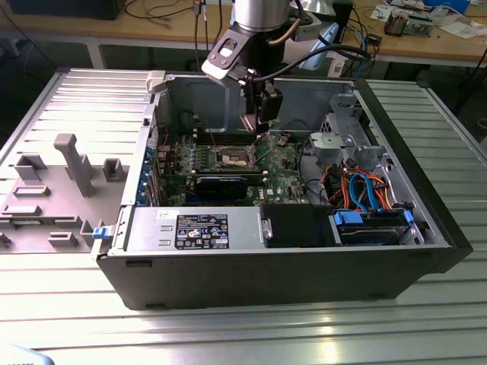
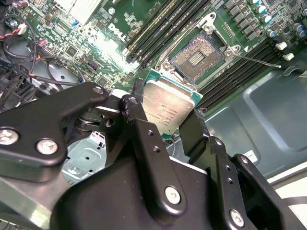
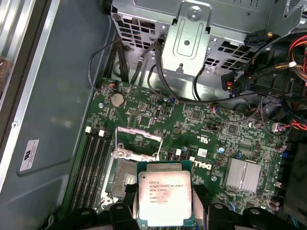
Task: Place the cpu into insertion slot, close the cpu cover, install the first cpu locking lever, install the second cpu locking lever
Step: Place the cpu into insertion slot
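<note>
Near insertion slot (image 2: 195, 56), cpu (image 2: 171, 106) partly behind gripper (image 2: 165, 116)

- A ribbed metal table (image 1: 243, 334) is occupying the foreground of the exterior view, its front grooves running from that view's left to its right
- Pale glare (image 1: 358, 323) is spreading over the table's near part, turning bluish towards the exterior view's right
- A grey moulded plate (image 1: 53, 190) carrying upright blocks is lying on the table at the exterior view's left
- A wooden workbench (image 1: 441, 47) is standing behind the table, stretching across the back
- A white bench leg (image 1: 95, 53) is dropping into shadow
- Loose cables (image 1: 163, 11) and papers (image 1: 464, 29) are lying scattered on the benchtop
</note>
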Action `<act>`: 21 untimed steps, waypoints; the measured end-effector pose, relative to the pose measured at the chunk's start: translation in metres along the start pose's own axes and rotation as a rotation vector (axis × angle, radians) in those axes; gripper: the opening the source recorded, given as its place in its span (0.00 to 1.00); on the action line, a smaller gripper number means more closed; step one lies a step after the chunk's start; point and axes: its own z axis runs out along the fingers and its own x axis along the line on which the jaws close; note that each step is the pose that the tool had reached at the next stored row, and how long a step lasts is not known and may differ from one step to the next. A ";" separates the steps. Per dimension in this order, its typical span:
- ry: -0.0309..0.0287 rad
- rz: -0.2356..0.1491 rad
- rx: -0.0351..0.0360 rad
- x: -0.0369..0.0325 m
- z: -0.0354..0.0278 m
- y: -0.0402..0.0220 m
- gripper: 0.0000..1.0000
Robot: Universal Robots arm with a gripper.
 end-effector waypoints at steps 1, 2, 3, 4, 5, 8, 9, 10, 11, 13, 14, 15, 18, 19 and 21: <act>-0.0001 0.001 0.0000 0.0000 0.0000 0.0000 0.54; -0.0001 0.001 0.0000 0.0000 0.0001 0.0000 0.54; -0.0001 0.002 0.0000 0.0000 0.0001 0.0000 0.54; -0.0002 0.003 0.0000 0.0000 0.0001 0.0000 0.54; -0.0002 0.003 -0.0001 0.0000 0.0001 0.0000 0.54; -0.0004 0.005 -0.0001 0.0000 0.0002 0.0000 0.54; -0.0004 0.005 0.0000 0.0000 0.0002 0.0000 0.54; -0.0005 0.006 -0.0001 0.0000 0.0002 0.0000 0.54; -0.0006 0.007 -0.0001 0.0000 0.0002 0.0000 0.54; -0.0007 0.008 0.0000 0.0000 0.0003 0.0000 0.54; -0.0007 0.009 -0.0001 0.0000 0.0003 0.0000 0.54; -0.0007 0.009 -0.0001 0.0000 0.0003 0.0000 0.54; -0.0009 0.012 -0.0001 0.0000 0.0004 0.0000 0.54; -0.0009 0.012 -0.0001 0.0000 0.0004 0.0000 0.54; -0.0011 0.014 -0.0001 0.0000 0.0005 0.0000 0.54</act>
